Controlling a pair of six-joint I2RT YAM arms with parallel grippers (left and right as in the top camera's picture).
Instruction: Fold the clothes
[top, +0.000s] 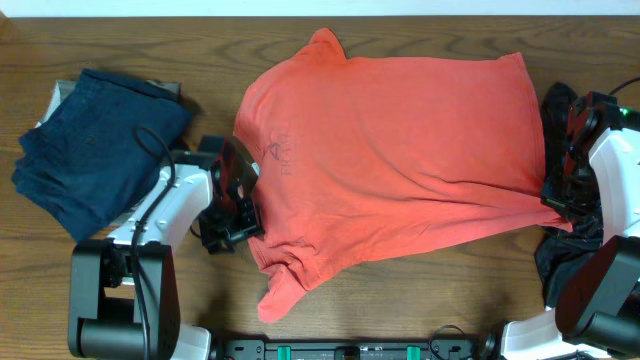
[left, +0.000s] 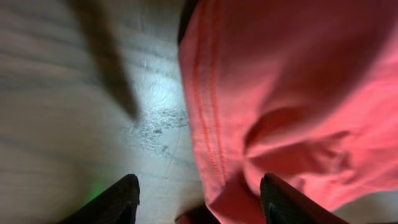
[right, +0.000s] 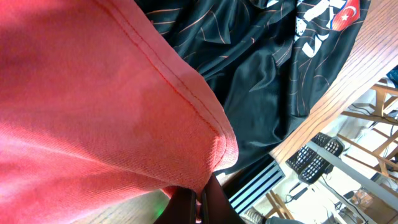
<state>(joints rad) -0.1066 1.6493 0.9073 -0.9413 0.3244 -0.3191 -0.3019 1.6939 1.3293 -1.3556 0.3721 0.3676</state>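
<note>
The coral-red T-shirt (top: 390, 160) lies spread over the middle of the overhead frame, back side up, with faint lettering showing through near its left edge and one sleeve trailing toward the bottom centre. Its lower right corner is drawn out to a point, where the right gripper (right: 198, 205) is pinched closed on the stitched hem. At the shirt's left edge the left gripper (left: 198, 200) stands with its jaws well apart, the hem lying loose between them and nothing clamped. A black shiny garment (right: 261, 74) with thin pale lines and a white-and-red print is heaped just beside the shirt at the right of the frame. Navy-blue clothes (top: 95, 145) sit folded at the upper left, apart from the shirt. All of it rests on a dark wooden table (top: 150, 40) with strong grain; the left wrist view shows a pale scuffed patch (left: 155, 127) in glare. Beyond the table's edge, lower right in the right wrist view, stand metal rails (right: 348, 171) and light wooden frames (right: 379, 102).
</note>
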